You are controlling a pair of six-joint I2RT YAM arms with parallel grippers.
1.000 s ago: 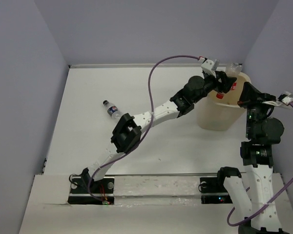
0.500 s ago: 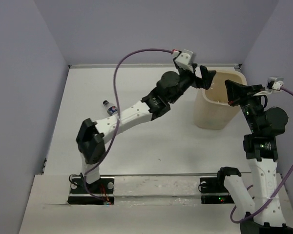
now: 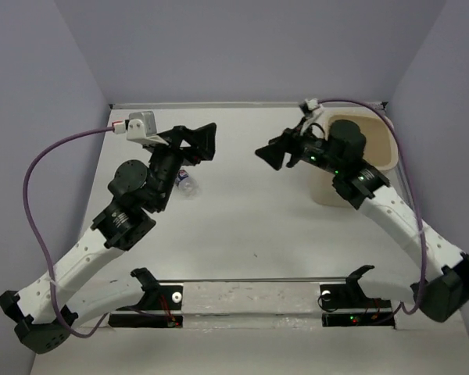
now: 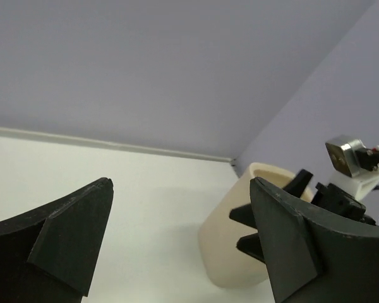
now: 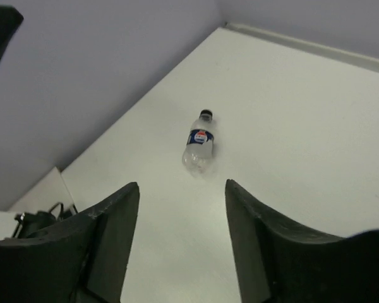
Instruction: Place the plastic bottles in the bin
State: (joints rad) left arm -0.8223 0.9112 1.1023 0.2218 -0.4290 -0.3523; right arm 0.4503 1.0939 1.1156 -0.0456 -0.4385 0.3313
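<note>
One plastic bottle [image 5: 199, 142], clear with a dark cap and a blue label, lies on its side on the white table. In the top view the bottle [image 3: 186, 183] peeks out from under my left wrist. My left gripper [image 3: 202, 144] hovers open and empty high above the table, beyond it, facing right toward the bin [image 4: 234, 252]. The cream bin [image 3: 384, 145] stands at the back right, partly covered by my right arm. My right gripper [image 3: 269, 154] hangs open and empty left of the bin, pointing at the bottle. The wrist views show each gripper's own jaws wide apart: the left gripper [image 4: 180, 189] and the right gripper [image 5: 182, 188].
Lilac walls [image 3: 55, 117] close the table on the left, back and right. The purple cable [image 3: 43, 164] of the left arm loops out to the left. The arm bases sit on a rail [image 3: 250, 293] at the near edge.
Both grippers have left the bin. The left arm swung back to the left over the lying bottle. The right arm turned toward the table's middle and its jaws opened.
</note>
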